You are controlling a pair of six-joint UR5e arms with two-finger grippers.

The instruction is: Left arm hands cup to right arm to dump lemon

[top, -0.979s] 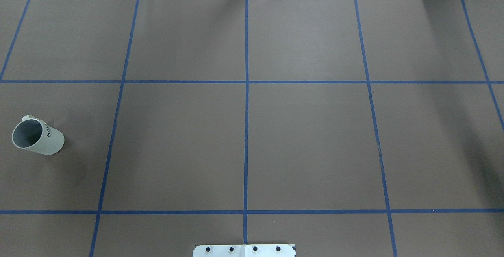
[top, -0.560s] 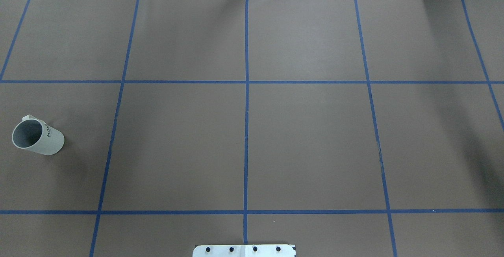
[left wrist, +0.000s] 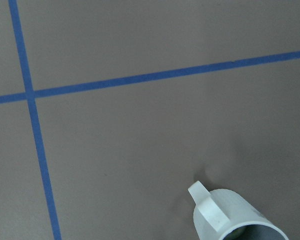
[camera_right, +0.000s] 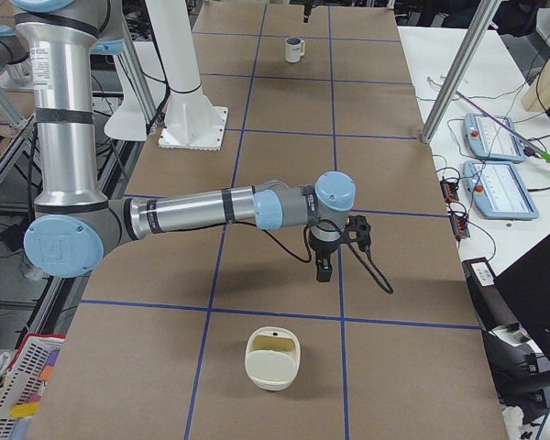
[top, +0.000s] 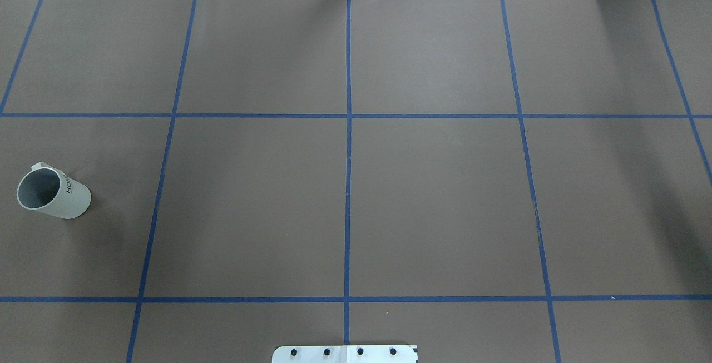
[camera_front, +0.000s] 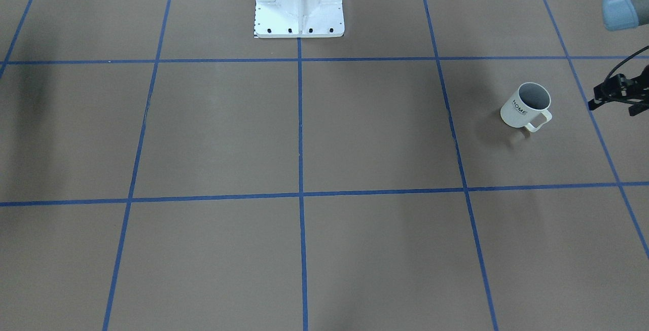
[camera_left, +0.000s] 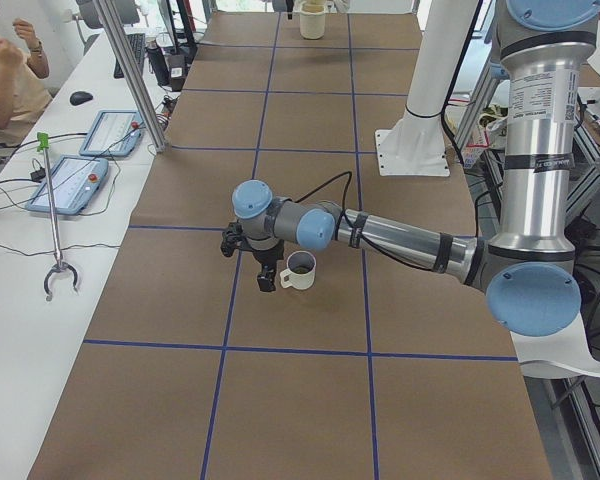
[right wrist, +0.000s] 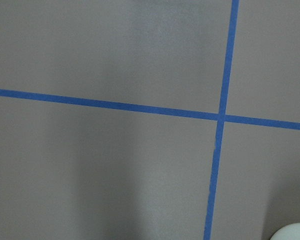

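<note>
One cup [top: 53,193] overhead, side view adds left gripper [camera_left: 267,281] beside it, grip open.

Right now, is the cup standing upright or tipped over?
Upright: the cup stands on its base, mouth facing up, as the front-facing and left views show.

Even bright light; cup [camera_front: 525,105] casts a faint, perhaps blurred shadow.

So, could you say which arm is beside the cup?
The left arm: its end effector hangs beside the cup; the right arm is far off.
</note>
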